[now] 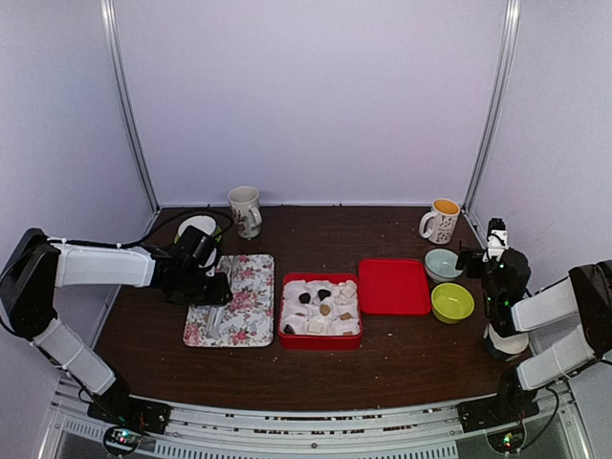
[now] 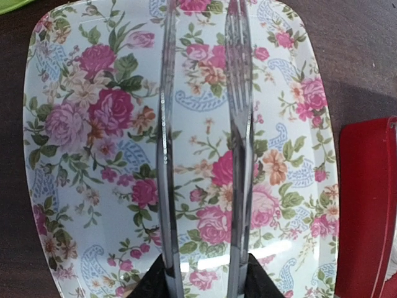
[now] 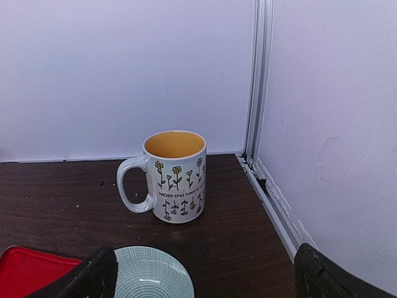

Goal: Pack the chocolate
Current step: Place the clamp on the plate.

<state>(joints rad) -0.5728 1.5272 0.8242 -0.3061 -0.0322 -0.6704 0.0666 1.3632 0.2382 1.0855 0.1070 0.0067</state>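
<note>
The chocolate [image 1: 325,295] lay as small pieces in one red box [image 1: 320,342], on its crumpled white paper lining [image 1: 308,316]. Three dark pieces and at least two tan ones could be counted. One red lid [image 1: 393,285] lay flat just right of the box. One floral tray [image 1: 253,287] sat to the box's left. There were two mugs, a white patterned mug [image 1: 246,210] and a yellow-lined mug [image 1: 441,221], and several bowls, among them a pale blue bowl [image 1: 443,265] and a green bowl [image 1: 452,302]. A white saucer [image 1: 196,227] lay behind the left arm.

Everything stood on a dark brown table [image 1: 382,359], closed in by pale walls [image 1: 306,96] with metal rails [image 1: 129,105] in the corners.

The pieces were too small to show a long axis or which way any of them faced. They lay scattered across the middle of the box.

The left gripper [image 2: 206,273] was partly closed over the tray, pinching one pair of metal tongs [image 2: 167,155], whose two arms ran forward along the tray. The right gripper [image 3: 205,285] stood fully spread and empty near the bowls, facing the yellow-lined mug.
</note>
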